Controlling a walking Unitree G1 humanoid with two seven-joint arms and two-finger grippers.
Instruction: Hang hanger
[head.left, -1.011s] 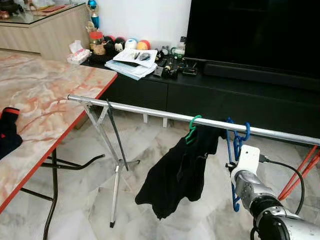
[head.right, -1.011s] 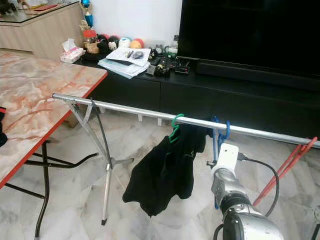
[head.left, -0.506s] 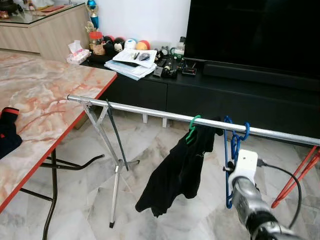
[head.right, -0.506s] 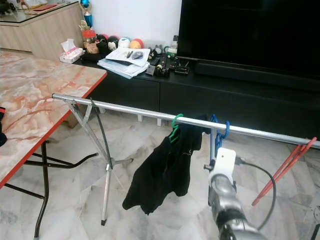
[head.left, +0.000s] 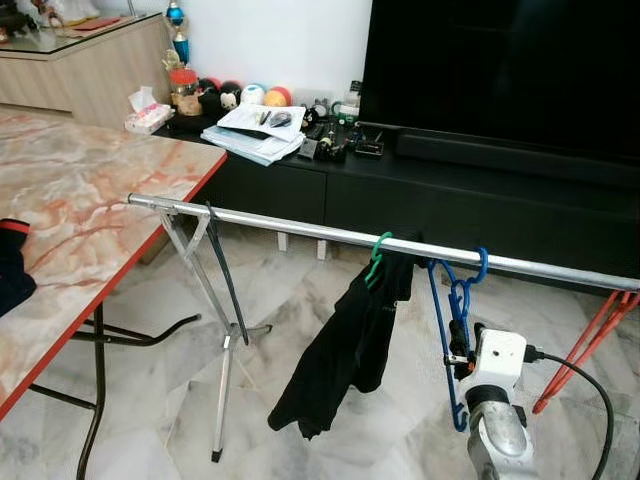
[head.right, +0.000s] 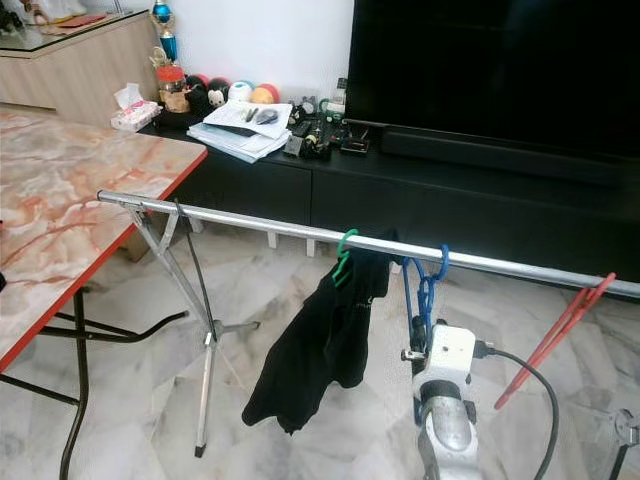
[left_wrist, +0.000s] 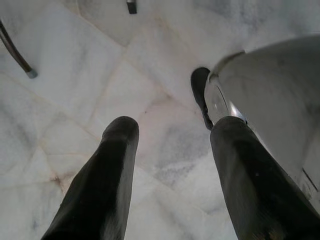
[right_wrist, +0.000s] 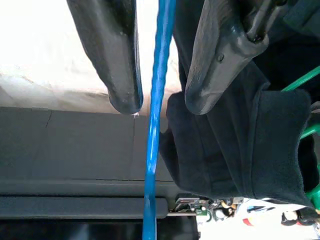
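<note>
Left eye view: one blue hanger hangs by its hook on the rail, long axis running down toward the floor. Just beside it on the rail, one green hanger carries a black garment. The right gripper sits low against the blue hanger. One table stands to the left, close beside the rail.

Right eye view: one red hanger hangs from the rail near its right end.

Left wrist view: the left gripper is spread, empty, over bare floor.

Right wrist view: the two fingers are spread, the blue bar passing between them, close to one.
</note>
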